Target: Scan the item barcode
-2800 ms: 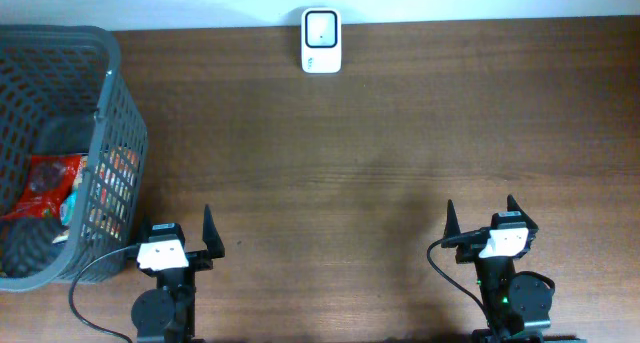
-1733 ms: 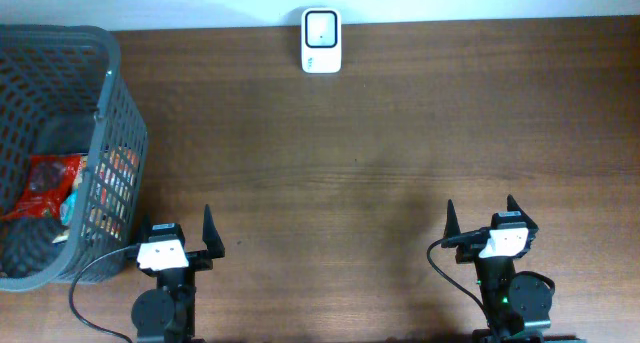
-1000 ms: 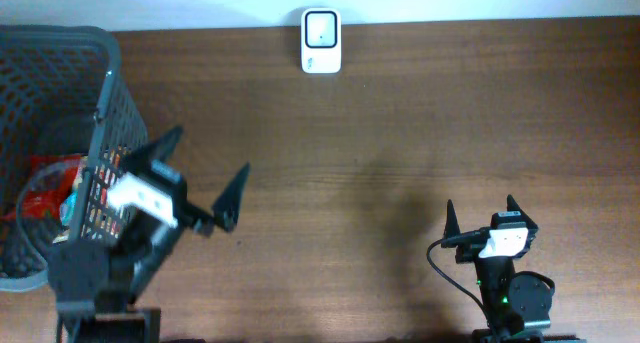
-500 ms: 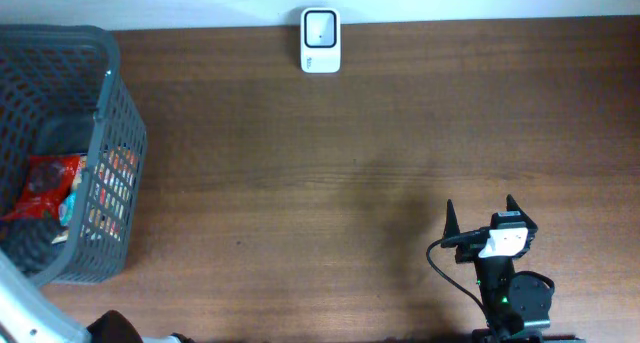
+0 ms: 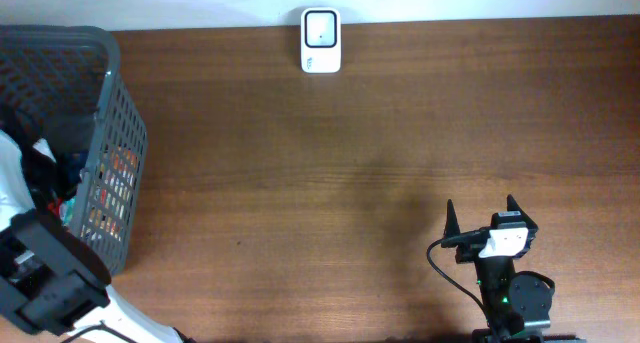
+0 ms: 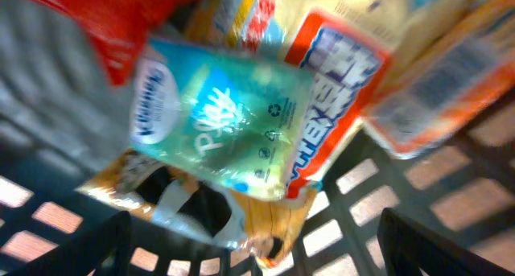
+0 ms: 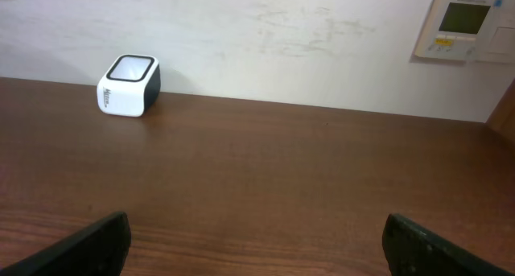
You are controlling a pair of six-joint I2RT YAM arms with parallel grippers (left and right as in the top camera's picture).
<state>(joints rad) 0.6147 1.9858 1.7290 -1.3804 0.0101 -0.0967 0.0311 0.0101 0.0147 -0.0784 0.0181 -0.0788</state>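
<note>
Left gripper (image 6: 257,248) has swung from its rest into the basket (image 5: 110,133), fingers spread, with the teal tissue pack (image 6: 221,119) just ahead between them, ungrasped. Right gripper (image 7: 256,244) stands spread over the brown table (image 7: 282,171); the scanner (image 7: 129,85) sits far ahead-left against the white wall (image 7: 282,35).

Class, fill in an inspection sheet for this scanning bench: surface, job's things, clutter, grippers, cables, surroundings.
Surface: brown wooden table, bare in the middle.
Job's things: white barcode scanner at the far edge; grey basket at the left, holding a Kleenex tissue pack lying on snack packets.
Clutter: nothing seen.
Grippers: left gripper open, inside the basket over the tissue pack; right gripper open, at the near edge, holding nothing.
Cables: black cable looped at the right gripper's wrist.
Surroundings: white wall with a control panel.
</note>
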